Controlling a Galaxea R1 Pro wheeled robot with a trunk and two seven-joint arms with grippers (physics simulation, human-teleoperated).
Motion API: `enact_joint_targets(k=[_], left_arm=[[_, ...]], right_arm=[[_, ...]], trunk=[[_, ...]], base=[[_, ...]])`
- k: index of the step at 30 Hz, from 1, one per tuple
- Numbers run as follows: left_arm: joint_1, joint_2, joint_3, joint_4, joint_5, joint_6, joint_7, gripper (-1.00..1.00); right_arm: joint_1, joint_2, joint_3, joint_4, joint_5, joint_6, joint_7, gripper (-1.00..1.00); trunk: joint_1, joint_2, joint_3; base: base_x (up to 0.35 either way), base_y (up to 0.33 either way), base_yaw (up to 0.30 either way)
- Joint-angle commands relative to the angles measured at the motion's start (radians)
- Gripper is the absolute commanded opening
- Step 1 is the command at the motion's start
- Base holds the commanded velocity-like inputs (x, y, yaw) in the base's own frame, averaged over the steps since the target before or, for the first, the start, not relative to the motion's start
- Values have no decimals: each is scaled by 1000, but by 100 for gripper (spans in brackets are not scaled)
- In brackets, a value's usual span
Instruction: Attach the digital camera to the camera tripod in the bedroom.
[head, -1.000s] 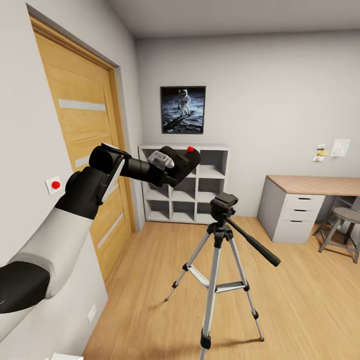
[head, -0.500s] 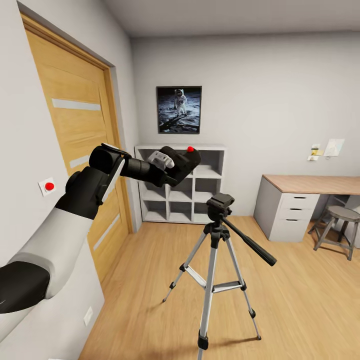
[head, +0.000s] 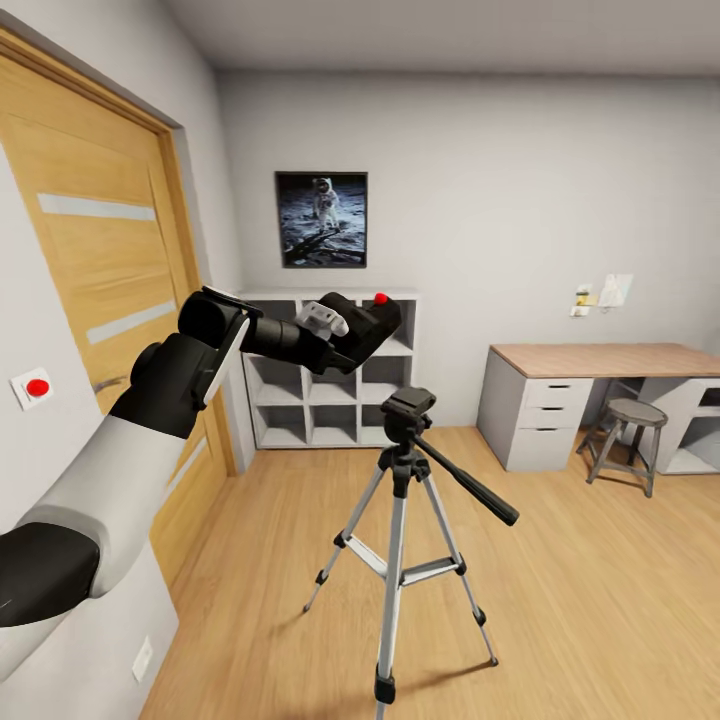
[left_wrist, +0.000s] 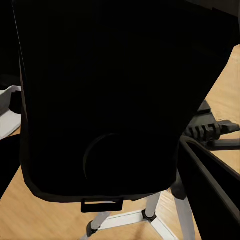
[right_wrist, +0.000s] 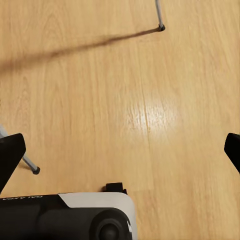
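One left gripper (head: 345, 338) clamps the digital camera (head: 368, 325) above the camera tripod (head: 405, 500); the right gripper's (right_wrist: 120, 155) fingers stand apart.

Small black boxy digital camera (head: 365, 326) with red top button, held in the black-and-white left gripper (head: 335, 335). Below it: silver-grey-legged camera tripod (head: 400, 540) with black head; light wood plank floor (head: 560, 600).

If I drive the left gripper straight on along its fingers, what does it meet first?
Probably the camera tripod. The left gripper, shut on the digital camera, looks down on the tripod's head and legs in the left wrist view. The camera's body would meet it first; depth is unclear.
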Motion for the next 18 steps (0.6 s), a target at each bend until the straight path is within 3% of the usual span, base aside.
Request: enact_joint_targets(k=[1,18], left_arm=[[0,1,-1,-1,-9,3,-10,-100],[0,1,-1,-1,-9,3,-10,-100]], right_arm=[[0,-1,8,-1,-10,-3,-8,100],[0,-1,8,-1,-10,-3,-8,100]], trunk=[[1,0,0],[1,0,0]], base=[[156,28,-10],[25,4,-2]])
